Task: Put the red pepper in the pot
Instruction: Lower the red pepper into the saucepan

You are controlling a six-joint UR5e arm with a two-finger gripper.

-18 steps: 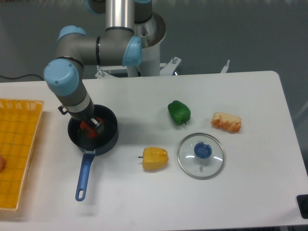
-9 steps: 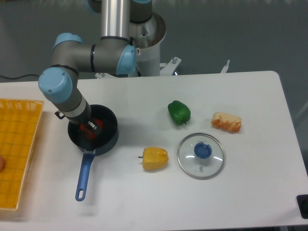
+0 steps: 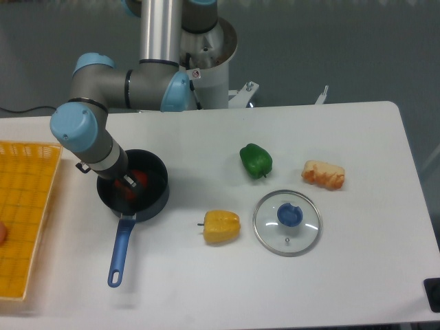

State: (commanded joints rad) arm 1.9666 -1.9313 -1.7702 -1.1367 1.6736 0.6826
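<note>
The red pepper [image 3: 142, 178] lies inside the dark pot [image 3: 155, 197], which stands at the left of the table with its blue handle [image 3: 120, 252] pointing toward the front edge. My gripper [image 3: 128, 182] hangs over the pot's left half, just above the pepper. Its fingers look parted and hold nothing. The wrist hides the left part of the pot's inside and part of the pepper.
A yellow basket [image 3: 24, 220] sits at the left edge. A green pepper [image 3: 256, 159], a yellow pepper [image 3: 221, 226], a glass lid with a blue knob [image 3: 287, 222] and a pale orange food piece [image 3: 324, 174] lie to the right of the pot.
The arm's wrist has drifted left and down away from the pot's middle. The red pepper stays in the pot and shows on both sides of the fingers.
</note>
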